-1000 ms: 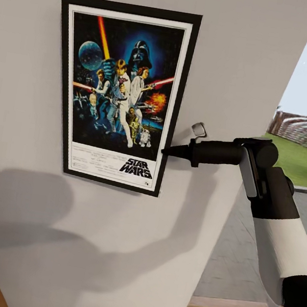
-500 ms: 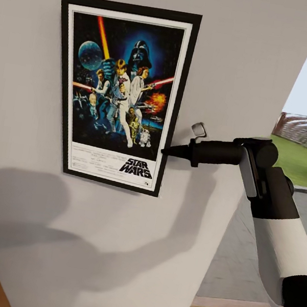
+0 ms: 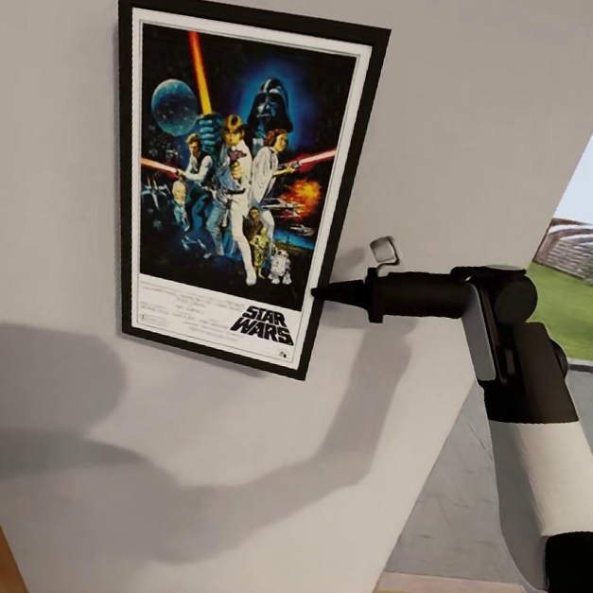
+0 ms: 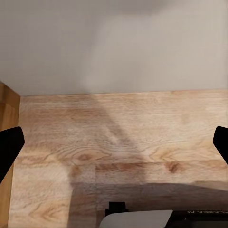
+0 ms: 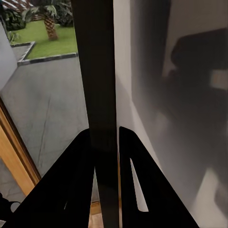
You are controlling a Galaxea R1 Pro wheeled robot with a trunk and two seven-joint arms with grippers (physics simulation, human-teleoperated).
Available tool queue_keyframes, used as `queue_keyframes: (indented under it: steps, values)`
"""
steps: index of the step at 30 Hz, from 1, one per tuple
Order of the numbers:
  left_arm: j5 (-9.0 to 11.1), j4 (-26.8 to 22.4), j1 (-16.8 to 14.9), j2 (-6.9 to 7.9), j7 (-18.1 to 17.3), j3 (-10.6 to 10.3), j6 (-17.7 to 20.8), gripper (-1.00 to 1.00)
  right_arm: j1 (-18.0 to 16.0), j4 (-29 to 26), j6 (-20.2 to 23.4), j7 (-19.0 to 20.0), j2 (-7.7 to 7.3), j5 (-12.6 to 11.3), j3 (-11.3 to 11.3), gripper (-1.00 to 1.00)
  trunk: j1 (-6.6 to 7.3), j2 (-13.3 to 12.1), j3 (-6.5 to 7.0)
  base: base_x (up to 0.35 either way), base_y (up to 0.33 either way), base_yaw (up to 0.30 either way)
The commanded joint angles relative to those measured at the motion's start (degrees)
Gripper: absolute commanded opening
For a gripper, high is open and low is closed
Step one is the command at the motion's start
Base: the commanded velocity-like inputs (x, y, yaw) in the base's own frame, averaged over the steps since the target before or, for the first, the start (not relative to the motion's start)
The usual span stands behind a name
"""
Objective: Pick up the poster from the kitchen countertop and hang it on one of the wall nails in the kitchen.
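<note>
poster (image 3: 228, 185) | black frame, white border | upright just off wall (image 3: 477, 124)

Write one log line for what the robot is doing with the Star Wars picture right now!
poster: just off wall | right gripper: shut on poster's right edge | left gripper: open, over wood floor | nail: hidden

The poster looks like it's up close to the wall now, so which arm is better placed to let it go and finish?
Probably the right. The right gripper is clamped on the poster at its right edge, just off the wall. The left gripper is open, pointing down at the wooden floor.
</note>
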State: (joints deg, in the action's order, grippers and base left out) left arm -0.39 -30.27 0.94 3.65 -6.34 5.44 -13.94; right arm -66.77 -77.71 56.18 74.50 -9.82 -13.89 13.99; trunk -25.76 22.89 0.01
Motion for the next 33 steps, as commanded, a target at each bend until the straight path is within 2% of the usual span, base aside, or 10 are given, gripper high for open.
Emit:
queue_keyframes:
  steps: [1, 33]
  values:
    - [0.0, -0.1, 0.0, -0.05, -0.5, 0.4, 0.0, 1.00, 0.0, 0.0, 0.4, 0.0, -0.03, -0.3, 0.1, -1.00, -0.02, 0.0, -0.01, -0.001, 0.003, 0.000]
    - [0.0, -0.1, 0.0, -0.05, -0.5, 0.4, 0.0, 1.00, 0.0, 0.0, 0.3, 0.0, -0.02, -0.3, 0.1, -1.00, -0.02, 0.0, -0.01, 0.000, 0.022, 0.000]
